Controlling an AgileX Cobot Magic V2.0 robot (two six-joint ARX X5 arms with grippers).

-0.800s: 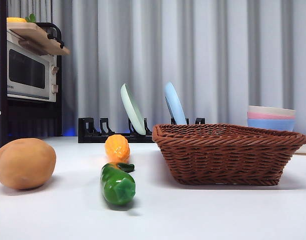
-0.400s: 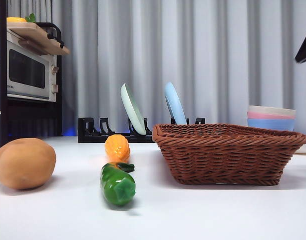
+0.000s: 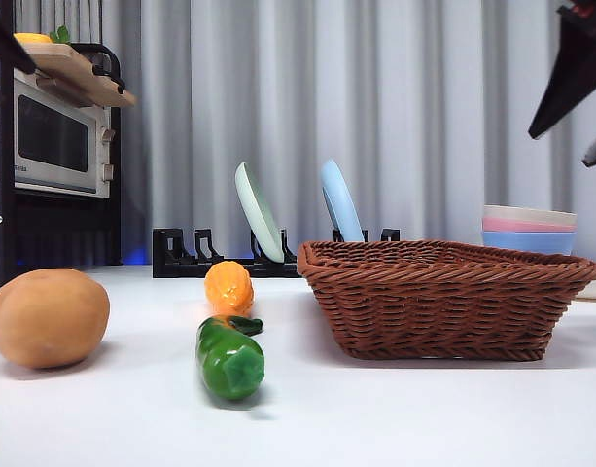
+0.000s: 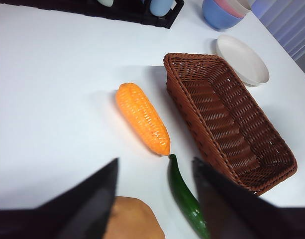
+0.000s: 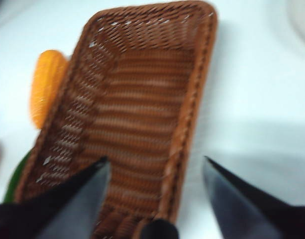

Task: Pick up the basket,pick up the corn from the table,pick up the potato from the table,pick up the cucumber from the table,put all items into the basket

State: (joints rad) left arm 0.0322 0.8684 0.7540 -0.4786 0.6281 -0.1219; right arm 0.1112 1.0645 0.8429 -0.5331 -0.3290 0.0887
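Leftmost, you had one potato [image 3: 49,318] on the table [image 3: 395,418], then one corn [image 3: 228,287] with one cucumber [image 3: 228,357] just beside its tip, then one basket [image 3: 443,297], nothing inside. Your left gripper [image 4: 154,199] hung spread above the vegetables; your right gripper [image 5: 154,199] gaped empty over the basket.

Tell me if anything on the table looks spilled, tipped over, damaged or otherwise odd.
Nothing stands out. The dark-brown woven wicker basket sits upright and holds nothing; the bumpy orange corn cob, glossy green cucumber and tan oval potato lie intact on the white table.
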